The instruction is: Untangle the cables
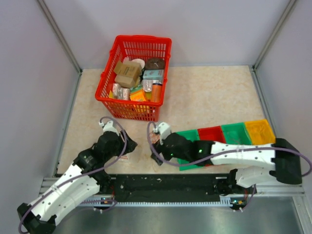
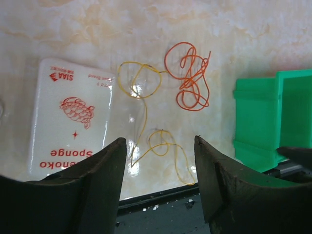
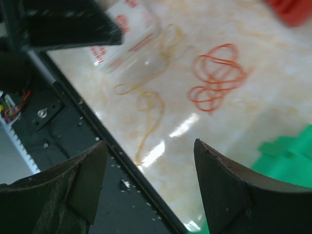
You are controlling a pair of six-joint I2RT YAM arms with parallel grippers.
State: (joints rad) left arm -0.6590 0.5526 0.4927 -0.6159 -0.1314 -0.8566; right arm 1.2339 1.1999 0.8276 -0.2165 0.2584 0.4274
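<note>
**A:** Where are the cables [image 2: 189, 80]?

**B:** They lie loose on the counter [image 2: 234, 29]. An orange coil [image 2: 195, 92] sits right next to the yellow loops [image 2: 145, 122]. A sponge packet [image 2: 73, 117] is just beside the yellow, and a green bin [image 2: 273, 117] stands near the orange.

**A:** And the left gripper [image 2: 158, 146]?

**B:** It hovers over the yellow loops with its fingers spread, holding nothing.

**A:** The right gripper [image 3: 148, 146]?

**B:** It is also spread wide above the cables, and empty.
</note>
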